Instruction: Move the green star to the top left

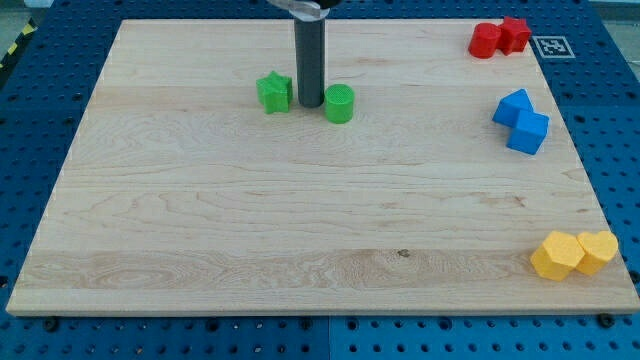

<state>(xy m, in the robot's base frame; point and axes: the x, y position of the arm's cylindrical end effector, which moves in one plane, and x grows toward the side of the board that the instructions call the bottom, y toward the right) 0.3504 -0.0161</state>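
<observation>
Centrally in the upper part of a wooden board, my tip rests on the surface between two green blocks. The green star lies just beside the tip on the view's left; the green cylinder lies just beside it on the view's right. Whether the rod touches either block cannot be told. The arm carries no claw, only a straight dark rod, so there is nothing to open, close or hold.

At the view's top right corner, a red cylinder and a second red block of unclear shape sit touching, next to a small black-and-white marker. Below them, along the view's right edge, two blue blocks sit in contact. At the view's bottom right, two yellow blocks sit touching. The board lies on a blue perforated table. None of the items shown is a container.
</observation>
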